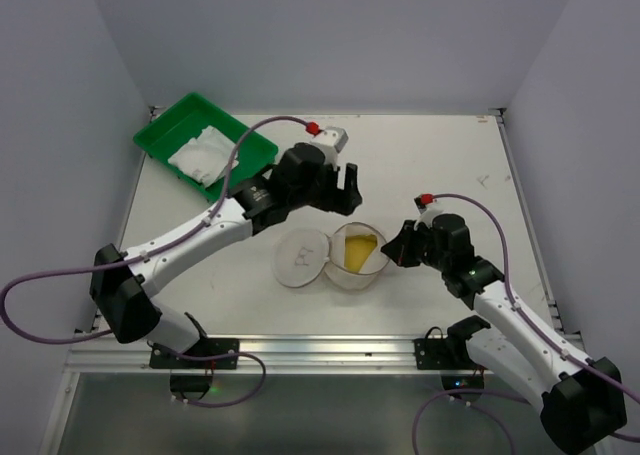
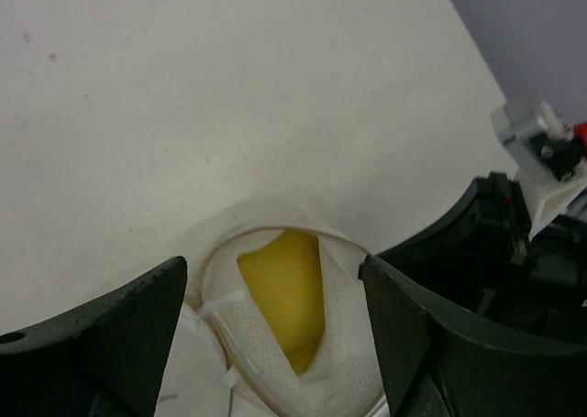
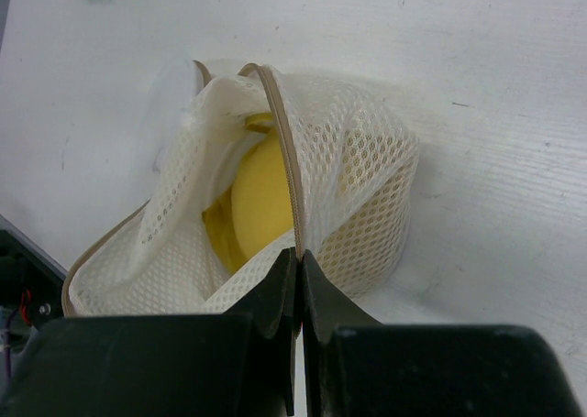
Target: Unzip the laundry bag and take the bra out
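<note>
No word, brand or number can be read in any view; the only sign is a small dark line-drawing on the round lid of the laundry bag, seen from the top camera and too small there to make out its shape; a faint dark scribble marks the bench toward its far right side, and it cannot be read as letters or figures.
</note>
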### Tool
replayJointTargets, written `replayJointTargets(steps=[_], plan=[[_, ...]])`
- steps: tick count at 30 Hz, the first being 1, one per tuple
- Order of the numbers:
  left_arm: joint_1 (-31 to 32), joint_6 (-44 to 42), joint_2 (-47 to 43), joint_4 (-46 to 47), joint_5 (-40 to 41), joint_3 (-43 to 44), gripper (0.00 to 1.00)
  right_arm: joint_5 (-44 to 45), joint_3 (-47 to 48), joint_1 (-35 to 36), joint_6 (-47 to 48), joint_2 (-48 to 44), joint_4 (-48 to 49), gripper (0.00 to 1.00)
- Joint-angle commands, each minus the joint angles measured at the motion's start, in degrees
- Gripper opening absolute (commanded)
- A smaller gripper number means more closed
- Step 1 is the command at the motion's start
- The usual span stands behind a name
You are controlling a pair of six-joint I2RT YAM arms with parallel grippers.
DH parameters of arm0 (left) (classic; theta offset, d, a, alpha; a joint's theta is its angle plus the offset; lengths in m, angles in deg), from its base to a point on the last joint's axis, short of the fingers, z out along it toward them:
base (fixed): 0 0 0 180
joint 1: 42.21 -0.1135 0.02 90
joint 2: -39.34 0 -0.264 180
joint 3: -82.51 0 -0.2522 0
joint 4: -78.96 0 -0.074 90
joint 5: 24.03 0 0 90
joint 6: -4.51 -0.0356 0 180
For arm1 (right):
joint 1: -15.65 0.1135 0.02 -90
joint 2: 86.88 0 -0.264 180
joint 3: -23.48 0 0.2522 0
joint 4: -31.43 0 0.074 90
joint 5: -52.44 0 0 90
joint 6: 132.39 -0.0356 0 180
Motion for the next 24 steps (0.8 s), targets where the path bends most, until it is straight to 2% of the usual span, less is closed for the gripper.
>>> replayJointTargets(steps=[1,4,5,11,19,24], plan=[[7.26,1.92,3.26,-6.5,1.3,-1.44,0.8,1.8,2.13,0.23,0.74,-2.21,-0.58,0.0],[11.66,4.3,5.81,-6.41,2.52,-0.83,0.67,2.76,0.9,0.31,0.39,-3.71,-1.38,0.0],[12.38,4.92,6.43,-6.06,2.79,-0.48,0.59,3.03,0.2,0.23,0.3,-4.59,-1.29,0.0],[15.37,7.03,10.03,-5.09,5.78,-0.47,0.45,3.65,-3.76,0.31,-2.07,-7.05,-2.08,0.0],[14.76,8.79,18.91,-5.88,8.85,0.84,0.41,1.72,-5.43,0.23,-3.21,-9.43,-2.87,0.0],[14.05,9.23,22.86,-3.78,6.22,1.98,0.42,1.1,-6.05,0.31,-3.65,-9.78,-2.61,0.0]])
